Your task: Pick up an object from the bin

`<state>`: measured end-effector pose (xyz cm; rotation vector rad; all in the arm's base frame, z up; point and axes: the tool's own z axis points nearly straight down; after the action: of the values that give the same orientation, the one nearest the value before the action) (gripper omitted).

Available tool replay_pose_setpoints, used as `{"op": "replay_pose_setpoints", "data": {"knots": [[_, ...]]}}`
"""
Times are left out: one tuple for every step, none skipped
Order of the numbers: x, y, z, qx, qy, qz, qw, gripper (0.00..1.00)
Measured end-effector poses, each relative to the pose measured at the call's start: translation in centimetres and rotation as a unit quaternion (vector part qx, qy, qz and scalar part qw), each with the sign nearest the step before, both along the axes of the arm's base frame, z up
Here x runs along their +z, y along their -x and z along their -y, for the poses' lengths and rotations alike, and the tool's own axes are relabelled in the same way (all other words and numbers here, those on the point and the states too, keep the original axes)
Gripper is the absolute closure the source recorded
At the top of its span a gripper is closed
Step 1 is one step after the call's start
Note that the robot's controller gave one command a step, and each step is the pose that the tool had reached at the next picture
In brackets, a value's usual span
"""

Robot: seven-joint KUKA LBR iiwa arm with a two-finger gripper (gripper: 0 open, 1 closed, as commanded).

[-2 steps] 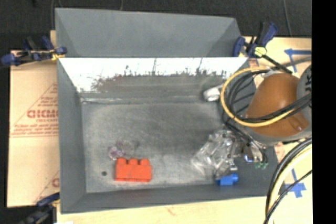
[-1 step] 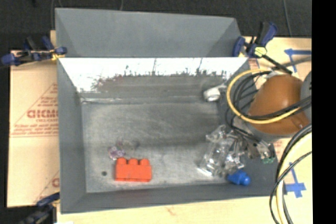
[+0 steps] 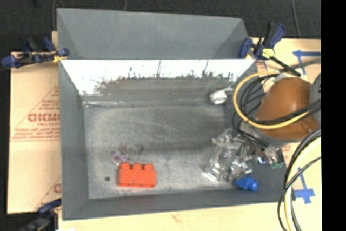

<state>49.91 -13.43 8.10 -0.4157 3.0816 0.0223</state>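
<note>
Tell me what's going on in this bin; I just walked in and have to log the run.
A robot arm reaches into the grey bin from the right, with its gripper down at the floor in the lower right corner. A small blue piece lies right beside it. A red block and a tiny purple bit sit untouched at the lower left, and a whitish piece lies by the far wall. Whether anything is grasped yet can't be told.

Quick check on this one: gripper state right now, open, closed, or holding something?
Gripper: cannot be told; it is down in the near right corner of the bin, beside a small blue thing.
</note>
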Motion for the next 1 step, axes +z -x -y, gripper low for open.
{"op": "replay_pose_setpoints", "data": {"knots": [[0.02, -0.09, -0.03, 0.001, -0.001, 0.0012, 1.0, 1.0]]}}
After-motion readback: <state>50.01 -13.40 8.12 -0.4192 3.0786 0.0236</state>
